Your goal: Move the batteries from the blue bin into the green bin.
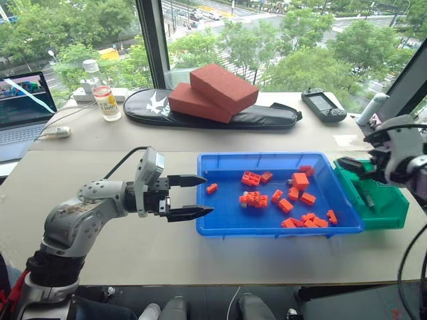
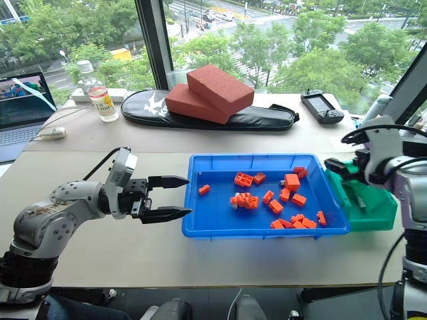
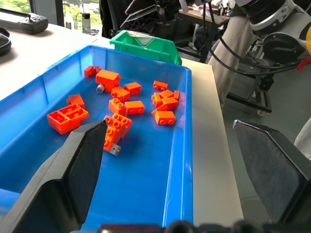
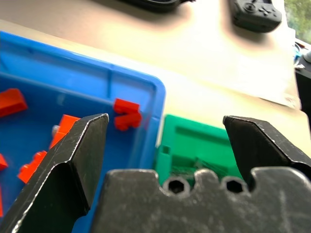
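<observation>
Upper centre of the head views: two red-brown foam blocks [image 1: 213,92] stacked on a flat black case [image 1: 210,110]. Upper left: a capped drink bottle [image 1: 105,95] and the edge of a laptop [image 1: 20,110]. Upper right: a dark handheld controller [image 1: 323,105].

Centre right on the beige table [image 1: 133,247]: the blue bin [image 1: 220,220], scattered with orange toy bricks [image 1: 293,190]. Two batteries [image 3: 100,88] seen in the left wrist view as grey cylinder ends, each crowded against bricks: one beside a brick toward the far end of the bin, one poking out from under a brick cluster nearer the gripper. Touching the blue bin's right-hand wall: the green bin [image 1: 390,213], with a slim dark grey cylinder [image 1: 368,199] lying inside, too small to identify for certain.

Left gripper [image 1: 193,197] at centre left, level, pointing at the blue bin's left wall and just short of it; fingers spread wide, holding nothing, touching nothing. Right gripper [image 4: 165,141] at the right edge, over the green bin where it meets the blue bin's far corner; fingers spread wide in its wrist view, nothing between them.
</observation>
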Controlling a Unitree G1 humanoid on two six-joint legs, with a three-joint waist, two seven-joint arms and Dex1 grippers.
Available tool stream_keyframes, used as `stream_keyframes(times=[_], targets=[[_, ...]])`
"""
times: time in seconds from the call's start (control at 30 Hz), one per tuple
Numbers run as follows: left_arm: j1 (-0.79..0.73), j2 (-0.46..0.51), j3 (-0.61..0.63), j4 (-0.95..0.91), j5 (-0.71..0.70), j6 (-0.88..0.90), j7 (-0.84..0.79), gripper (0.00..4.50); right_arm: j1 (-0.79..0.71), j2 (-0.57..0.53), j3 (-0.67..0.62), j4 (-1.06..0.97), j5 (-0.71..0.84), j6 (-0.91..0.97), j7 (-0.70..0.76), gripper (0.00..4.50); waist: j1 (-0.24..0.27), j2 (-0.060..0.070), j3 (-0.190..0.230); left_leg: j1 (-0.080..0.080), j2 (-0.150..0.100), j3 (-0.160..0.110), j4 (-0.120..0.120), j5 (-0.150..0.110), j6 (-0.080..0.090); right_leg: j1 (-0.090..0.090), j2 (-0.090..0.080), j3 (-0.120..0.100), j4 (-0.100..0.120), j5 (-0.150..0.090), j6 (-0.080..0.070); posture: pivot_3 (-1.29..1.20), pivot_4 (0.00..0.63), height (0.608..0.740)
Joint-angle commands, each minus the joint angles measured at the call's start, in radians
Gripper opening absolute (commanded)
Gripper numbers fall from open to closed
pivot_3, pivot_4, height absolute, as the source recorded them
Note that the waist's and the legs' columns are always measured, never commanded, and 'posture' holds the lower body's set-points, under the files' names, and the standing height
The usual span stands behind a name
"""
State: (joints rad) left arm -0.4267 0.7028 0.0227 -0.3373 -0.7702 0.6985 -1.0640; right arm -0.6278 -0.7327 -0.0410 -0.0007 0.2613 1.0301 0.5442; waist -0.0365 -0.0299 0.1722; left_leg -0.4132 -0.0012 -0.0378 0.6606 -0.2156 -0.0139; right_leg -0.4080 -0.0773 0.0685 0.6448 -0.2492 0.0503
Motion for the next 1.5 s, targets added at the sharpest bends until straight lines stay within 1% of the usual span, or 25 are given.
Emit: stream_keyframes(times=[0.03, 0.23, 0.43, 0.5, 0.53, 0.6, 0.67, 0.73, 0.77, 0.87, 1.0, 1.07, 1.13, 1.2, 1.3, 1.37, 1.4, 1.43, 1.5], targets=[[-0.008, 0.015, 0.029, -0.026, -0.02, 0.004, -0.002, 4.5, -0.004, -0.015, 0.012, 0.018, -0.038, -0.043, -0.012, 4.46, 0.001, 0.0, 0.0, -0.001, 0.0, 0.0, 0.0, 0.0, 0.0, -0.001, 0.0, 0.0, 0.0, 0.0, 0.0, 0.0, 0.15, 0.74], [0.001, 0.022, 0.032, -0.041, -0.033, 0.014, 0.003, 4.5, 0.005, -0.015, 0.041, 0.045, -0.077, -0.065, -0.017, 4.46, -0.006, 0.0, 0.0, -0.001, 0.0, 0.0, 0.0, 0.0, 0.0, -0.002, 0.0, 0.0, 0.001, 0.0, 0.0, 0.0, 0.15, 0.74], [0.004, 0.029, 0.034, -0.043, -0.039, 0.016, 0.003, 4.5, 0.009, 0.014, 0.051, 0.071, -0.069, -0.064, -0.005, 4.46, -0.007, 0.0, 0.0, -0.001, 0.0, 0.0, 0.0, 0.0, 0.0, -0.002, 0.001, 0.0, 0.001, 0.0, 0.0, 0.0, 0.15, 0.74], [0.006, 0.03, 0.034, -0.044, -0.04, 0.017, 0.001, 4.5, 0.009, 0.019, 0.051, 0.073, -0.063, -0.068, 0.004, 3.93, -0.007, 0.0, 0.0, -0.001, 0.0, 0.0, 0.0, 0.0, 0.0, -0.002, 0.001, 0.0, 0.001, 0.0, 0.0, 0.0, 0.15, 0.74], [0.007, 0.03, 0.034, -0.044, -0.04, 0.017, 0.001, 4.5, 0.009, 0.019, 0.051, 0.073, -0.064, -0.068, 0.006, 3.8, -0.007, 0.0, 0.0, -0.001, 0.0, 0.0, 0.0, 0.0, 0.0, -0.002, 0.001, 0.0, 0.001, 0.0, 0.0, 0.0, 0.15, 0.74], [0.007, 0.029, 0.034, -0.046, -0.04, 0.018, 0.002, 4.5, 0.011, 0.018, 0.051, 0.077, -0.069, -0.071, 0.007, 3.07, -0.006, 0.0, 0.0, -0.001, 0.0, 0.0, 0.0, 0.0, 0.0, -0.002, 0.0, 0.0, 0.001, 0.0, 0.0, 0.0, 0.15, 0.74], [0.007, 0.027, 0.035, -0.047, -0.04, 0.018, 0.003, 4.5, 0.014, 0.015, 0.05, 0.081, -0.072, -0.075, 0.01, 2.48, -0.007, 0.0, 0.0, -0.001, 0.0, 0.0, 0.0, 0.0, 0.0, -0.002, 0.001, 0.0, 0.001, 0.0, 0.0, 0.0, 0.15, 0.74], [0.007, 0.026, 0.036, -0.046, -0.043, 0.019, 0.004, 4.5, 0.014, 0.014, 0.049, 0.083, -0.073, -0.077, 0.01, 1.68, -0.007, 0.0, 0.0, -0.001, 0.0, 0.0, 0.0, 0.0, 0.0, -0.002, 0.001, 0.0, 0.001, 0.0, 0.0, 0.0, 0.15, 0.74], [0.008, 0.027, 0.036, -0.045, -0.042, 0.019, 0.004, 4.5, 0.015, 0.011, 0.045, 0.077, -0.073, -0.075, 0.009, 1.45, -0.007, 0.0, 0.0, -0.001, 0.0, 0.0, 0.0, 0.0, 0.0, -0.002, 0.001, 0.0, 0.001, 0.0, 0.0, 0.0, 0.15, 0.74], [0.009, 0.03, 0.038, -0.045, -0.041, 0.018, 0.001, 4.5, 0.012, -0.006, -0.012, 0.016, -0.045, -0.062, 0.013, 1.46, -0.007, 0.0, 0.0, -0.001, 0.0, 0.0, 0.0, 0.0, 0.0, -0.002, 0.001, 0.0, 0.001, 0.0, 0.0, 0.0, 0.15, 0.74], [0.015, 0.034, 0.043, -0.049, -0.042, 0.02, 0.001, 4.5, 0.018, -0.072, -0.142, -0.136, 0.053, -0.015, 0.08, 1.46, -0.005, 0.001, 0.001, -0.002, 0.0, 0.0, 0.0, 0.0, 0.0, -0.003, 0.0, 0.0, 0.001, 0.0, 0.0, 0.0, 0.15, 0.74], [0.021, 0.036, 0.046, -0.051, -0.042, 0.021, 0.0, 4.5, 0.092, -0.171, -0.185, -0.246, 0.108, 0.026, 0.171, 1.46, -0.003, 0.001, 0.001, -0.002, 0.0, 0.0, 0.0, 0.0, 0.0, -0.003, 0.0, 0.0, 0.001, 0.0, 0.0, 0.0, 0.15, 0.74], [0.026, 0.036, 0.046, -0.052, -0.04, 0.02, -0.002, 4.5, 0.203, -0.272, -0.22, -0.359, 0.153, 0.045, 0.261, 1.46, 0.001, 0.001, 0.001, -0.002, 0.0, -0.001, -0.001, 0.0, 0.0, -0.003, 0.001, -0.001, 0.001, 0.0, 0.0, 0.0, 0.15, 0.74], [0.026, 0.035, 0.046, -0.051, -0.04, 0.022, -0.003, 4.5, 0.305, -0.334, -0.239, -0.427, 0.171, 0.05, 0.301, 1.46, 0.001, 0.001, 0.001, -0.002, 0.001, -0.002, -0.001, -0.001, 0.001, -0.002, 0.001, -0.002, 0.0, 0.0, 0.0, 0.0, 0.15, 0.74], [0.021, 0.034, 0.042, -0.049, -0.039, 0.025, -0.004, 4.5, 0.416, -0.363, -0.232, -0.473, 0.166, 0.038, 0.303, 1.46, -0.007, 0.001, 0.001, -0.001, 0.001, -0.001, 0.0, -0.001, 0.001, -0.001, 0.001, -0.001, -0.001, 0.0, 0.0, 0.0, 0.15, 0.74], [0.019, 0.033, 0.04, -0.048, -0.039, 0.027, -0.004, 4.5, 0.443, -0.36, -0.222, -0.481, 0.165, 0.035, 0.293, 1.46, -0.008, 0.001, 0.001, 0.001, 0.001, 0.0, 0.0, 0.0, 0.001, 0.0, 0.001, 0.0, 0.001, 0.0, 0.0, 0.0, 0.15, 0.74], [0.016, 0.034, 0.04, -0.048, -0.04, 0.029, -0.005, 4.5, 0.433, -0.352, -0.199, -0.471, 0.155, 0.033, 0.276, 2.47, -0.008, 0.001, 0.001, 0.002, 0.001, 0.001, 0.0, 0.0, 0.001, 0.001, 0.001, 0.001, 0.001, 0.0, 0.0, 0.0, 0.15, 0.74], [0.014, 0.036, 0.041, -0.047, -0.041, 0.031, -0.006, 4.5, 0.398, -0.326, -0.179, -0.451, 0.149, 0.031, 0.249, 2.71, -0.009, 0.001, 0.001, 0.004, 0.001, 0.002, 0.0, 0.0, 0.001, 0.001, 0.001, 0.001, 0.001, 0.0, 0.0, 0.0, 0.15, 0.74], [0.01, 0.041, 0.043, -0.045, -0.042, 0.034, -0.009, 4.5, 0.297, -0.266, -0.143, -0.403, 0.146, 0.033, 0.2, 3.38, -0.013, 0.0, 0.001, 0.006, 0.002, 0.002, 0.0, 0.0, 0.001, 0.003, 0.002, 0.001, 0.001, 0.0, 0.0, 0.0, 0.15, 0.74]])
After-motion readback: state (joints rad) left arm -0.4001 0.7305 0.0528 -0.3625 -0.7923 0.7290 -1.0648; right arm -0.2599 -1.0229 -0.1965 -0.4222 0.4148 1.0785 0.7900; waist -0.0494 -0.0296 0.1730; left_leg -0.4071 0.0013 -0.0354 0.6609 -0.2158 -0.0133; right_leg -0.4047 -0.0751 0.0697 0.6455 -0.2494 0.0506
